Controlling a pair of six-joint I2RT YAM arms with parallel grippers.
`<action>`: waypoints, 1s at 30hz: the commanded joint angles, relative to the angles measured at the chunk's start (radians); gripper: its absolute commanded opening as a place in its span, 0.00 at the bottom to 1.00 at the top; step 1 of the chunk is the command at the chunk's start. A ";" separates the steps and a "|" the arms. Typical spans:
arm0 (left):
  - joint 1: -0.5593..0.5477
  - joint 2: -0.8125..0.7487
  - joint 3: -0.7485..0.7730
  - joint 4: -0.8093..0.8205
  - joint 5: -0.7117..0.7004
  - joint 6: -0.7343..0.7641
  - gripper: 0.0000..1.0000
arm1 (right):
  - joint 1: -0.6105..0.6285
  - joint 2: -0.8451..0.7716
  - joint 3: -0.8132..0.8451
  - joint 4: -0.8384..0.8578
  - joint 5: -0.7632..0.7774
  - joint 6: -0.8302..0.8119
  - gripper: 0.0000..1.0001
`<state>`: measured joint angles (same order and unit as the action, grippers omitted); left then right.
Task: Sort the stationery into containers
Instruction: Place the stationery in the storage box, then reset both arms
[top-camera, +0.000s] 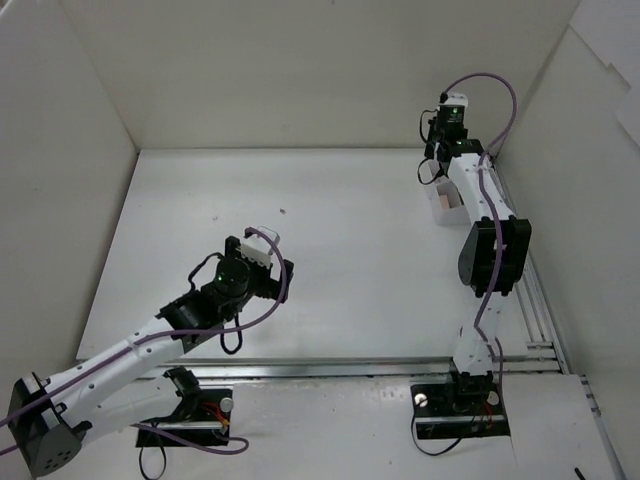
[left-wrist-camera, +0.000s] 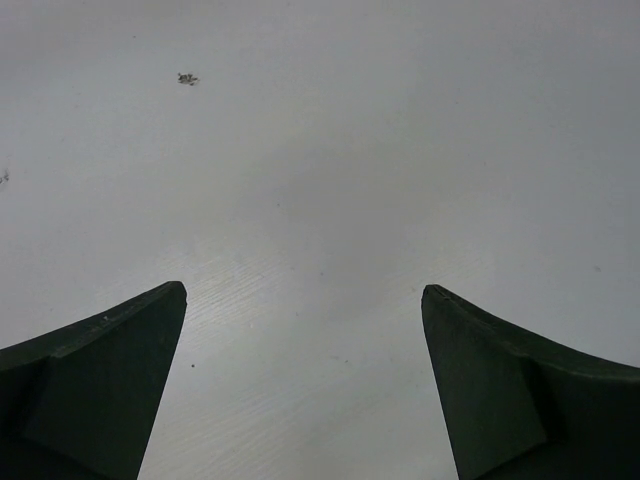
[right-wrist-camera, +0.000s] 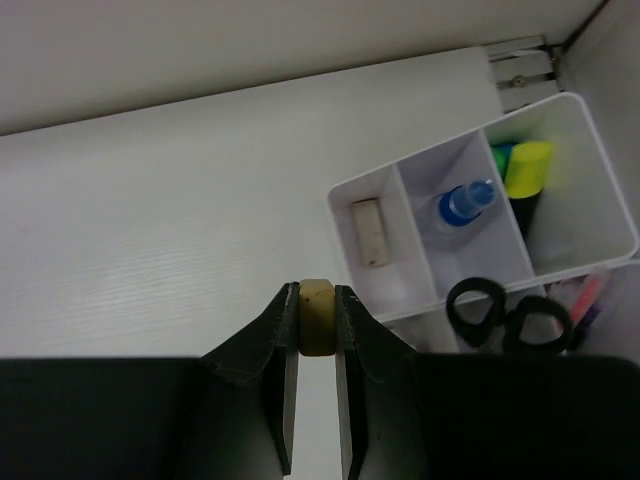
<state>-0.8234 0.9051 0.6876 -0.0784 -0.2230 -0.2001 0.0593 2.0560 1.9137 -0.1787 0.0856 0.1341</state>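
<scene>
Pinched between the pressed-in fingers of the right end effector (right-wrist-camera: 318, 296) is a beige eraser (right-wrist-camera: 317, 322), gripped only at the very tips. It hangs over bare desk (right-wrist-camera: 150, 230), just beside the near corner of the white organiser box (right-wrist-camera: 400, 165) and not yet above any compartment. The closest compartment holds another eraser (right-wrist-camera: 368, 232). The next holds a blue-capped tube (right-wrist-camera: 465, 203), then comes a yellow-capped marker (right-wrist-camera: 528, 168), with scissors (right-wrist-camera: 500, 312) in the row nearer the camera.

Letting go here would probably drop the eraser on the desk. With so shallow a grip it might also slip or twist during the carry. A low approach could knock the box wall and shove the box. A release too far along might put the eraser in with the tube.

Well apart, the left end effector (left-wrist-camera: 305, 300) is spread wide over bare desk, holding nothing.
</scene>
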 joint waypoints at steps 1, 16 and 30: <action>0.041 0.011 0.024 0.031 -0.029 -0.032 0.99 | -0.007 0.127 0.168 -0.056 0.204 -0.164 0.00; 0.294 0.091 0.038 0.043 0.134 -0.139 1.00 | -0.026 0.339 0.398 -0.056 0.278 -0.202 0.29; 0.432 0.006 0.145 -0.239 0.140 -0.329 0.99 | 0.031 -0.271 -0.120 0.023 0.128 0.042 0.98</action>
<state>-0.4034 0.9604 0.7708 -0.2687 -0.0830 -0.4595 0.0750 2.0403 1.8740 -0.2531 0.2489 0.0441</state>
